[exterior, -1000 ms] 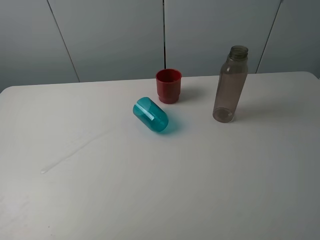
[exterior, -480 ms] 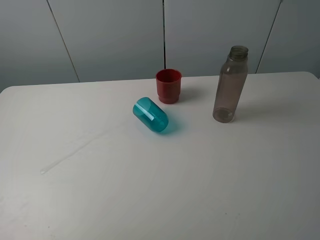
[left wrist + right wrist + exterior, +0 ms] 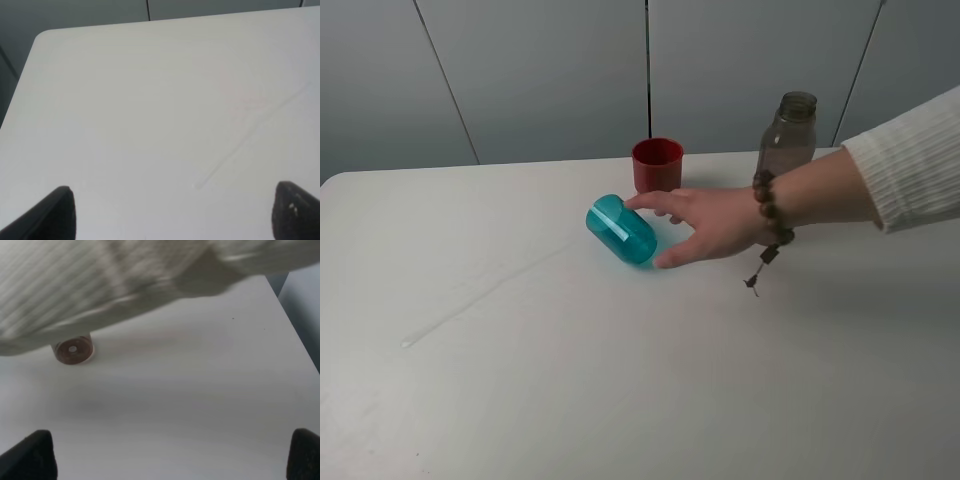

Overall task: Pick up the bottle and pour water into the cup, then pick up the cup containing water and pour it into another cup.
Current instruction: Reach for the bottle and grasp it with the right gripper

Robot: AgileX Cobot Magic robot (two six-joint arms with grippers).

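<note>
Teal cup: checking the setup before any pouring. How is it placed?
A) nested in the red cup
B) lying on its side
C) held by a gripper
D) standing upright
B: the teal cup lies on its side, a person's hand at it.

The left tool [image 3: 175, 212] hangs over the left side of the counter [image 3: 150, 100], its two dark fingertips [image 3: 57, 212] spread wide and empty. The right tool [image 3: 167, 455] hangs over the right side, its fingertips [image 3: 30, 455] equally wide apart, gripping nothing.
</note>
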